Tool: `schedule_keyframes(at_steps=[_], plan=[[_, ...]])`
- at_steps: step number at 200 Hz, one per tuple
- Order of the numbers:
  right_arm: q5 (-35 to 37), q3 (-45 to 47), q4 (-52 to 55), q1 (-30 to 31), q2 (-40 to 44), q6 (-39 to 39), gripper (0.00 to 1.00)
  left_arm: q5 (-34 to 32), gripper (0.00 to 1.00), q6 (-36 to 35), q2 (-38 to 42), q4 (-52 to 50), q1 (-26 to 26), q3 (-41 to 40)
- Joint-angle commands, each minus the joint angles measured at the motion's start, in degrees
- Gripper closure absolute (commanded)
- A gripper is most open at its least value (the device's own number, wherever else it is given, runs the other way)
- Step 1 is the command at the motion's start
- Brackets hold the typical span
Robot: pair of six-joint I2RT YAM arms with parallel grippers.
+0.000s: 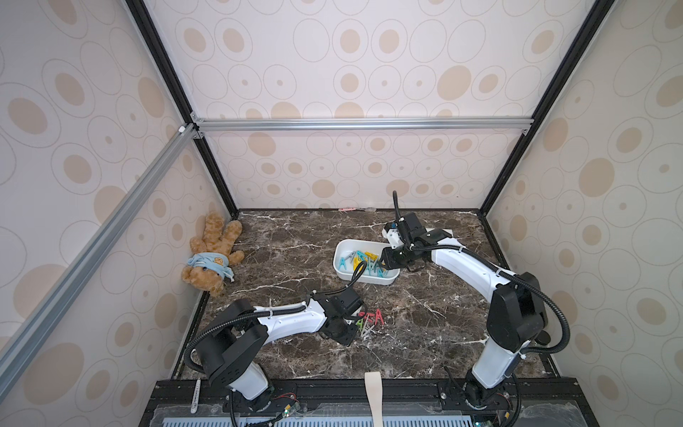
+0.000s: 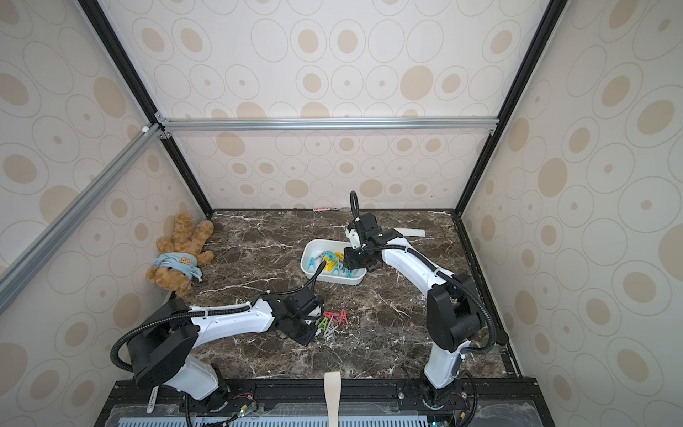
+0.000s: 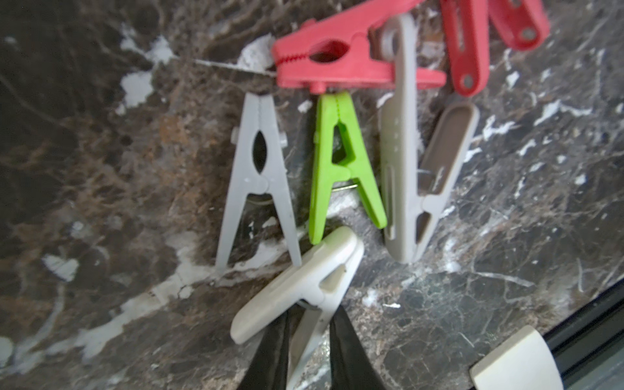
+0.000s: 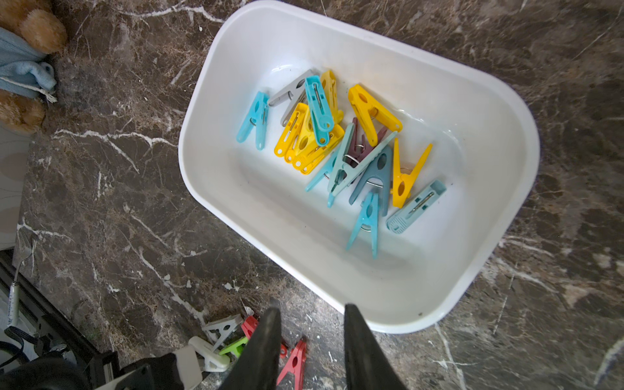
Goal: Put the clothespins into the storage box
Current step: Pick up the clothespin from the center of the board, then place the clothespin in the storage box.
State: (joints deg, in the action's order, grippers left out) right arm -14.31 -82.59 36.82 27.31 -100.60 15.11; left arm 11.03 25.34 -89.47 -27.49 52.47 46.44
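A robot test booth. Wallpapered panels (image 1: 351, 173) on aluminium rails (image 1: 354, 124) rise behind the right claw (image 4: 312, 307), marble tabletop (image 1: 295, 240) below.

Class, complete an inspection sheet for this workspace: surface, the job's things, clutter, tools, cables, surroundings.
surface: dark marble tabletop, white specks.
job's things: storage box holds many clothespins; loose clothespins, red, green, grey, white, lie outside near the left arm.
clutter: teddy bear by the left wall; paper strip behind the right arm.
tools: left tool closing on white clothespin; right tool open, empty, over the box's edge.
cables: black hoses along both arms; nothing snagged seen.
surroundings: spotted walls, aluminium frame.
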Motion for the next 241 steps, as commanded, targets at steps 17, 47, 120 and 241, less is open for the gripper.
schedule_keyframes(at_steps=[17, 47, 120, 241], plan=[[0.59, 1.11, -0.01, -0.06, 2.07, -0.43, 0.66, -0.83, 0.84, -1.17, 0.35, -3.57, 0.74, 0.94], [0.08, 1.80, -0.81, -0.06, 2.38, -0.06, 0.67, -1.48, 0.92, -1.09, 0.78, -4.15, 0.71, 1.23], [0.51, 3.12, 0.32, -0.04, 4.29, -1.29, 0.69, 2.11, 0.96, -1.96, 4.24, -6.94, 0.62, 3.95], [1.64, 8.65, 2.08, -0.04, 10.99, -1.22, 0.69, 12.22, 0.99, -3.90, -5.66, -9.46, -15.64, 32.60]])
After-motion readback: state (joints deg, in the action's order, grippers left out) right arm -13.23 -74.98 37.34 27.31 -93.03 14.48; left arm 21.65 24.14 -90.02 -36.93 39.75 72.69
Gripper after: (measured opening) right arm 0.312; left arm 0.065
